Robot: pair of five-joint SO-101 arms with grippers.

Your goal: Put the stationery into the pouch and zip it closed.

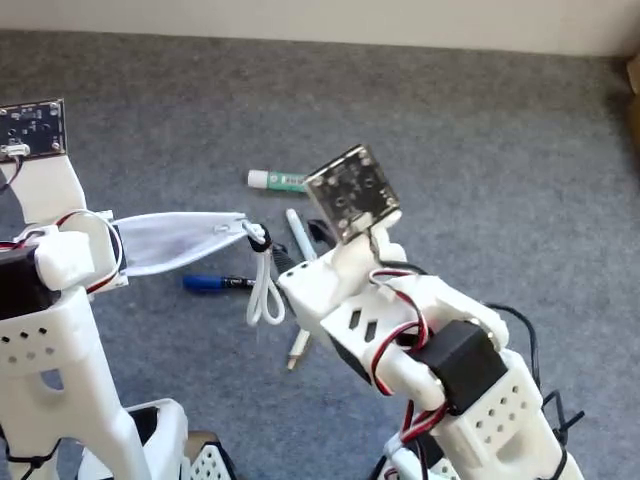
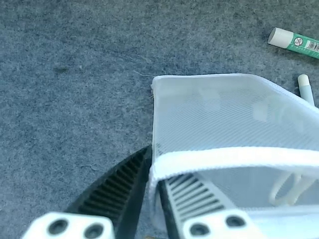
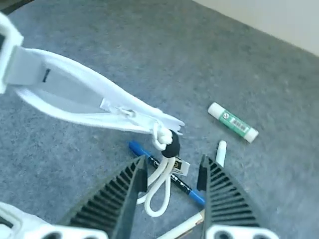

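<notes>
- My left gripper (image 2: 154, 164) has its jaws pinching one end of the pouch (image 1: 180, 240). It holds the pouch off the table (image 1: 480, 150), with the mesh stretched toward 3 o'clock in the high view. I want that pinch firm and motionless, since it keeps the pouch in place for the pen to go in.
- The blue pen (image 1: 215, 283) lies on the table beside the raised pouch, at roughly 8 o'clock from the zip cord (image 1: 264, 290). Like the rest of the stationery, it is not yet inside.
- The zip cord hangs in a loop from the pouch's free end, below a black bead (image 3: 171, 142). My target is one of the pens to the right of it. I cannot tell how far the zip is run, but I judge the step as picking up a pen to put into the pouch.
- The white pen (image 1: 299, 235) lies just beside the cord at 2 o'clock. The glue stick (image 1: 278, 180) sits at 12 o'clock, apart from it.
- My right gripper (image 3: 173, 162) hovers over the cord with its jaws spread and empty, the loop between them. I should move right, past the cord, and lower to close on a pen. Then I should lift the pen and bring it gently to the pouch's opening, so the mesh does not slip out of the left pinch.
</notes>
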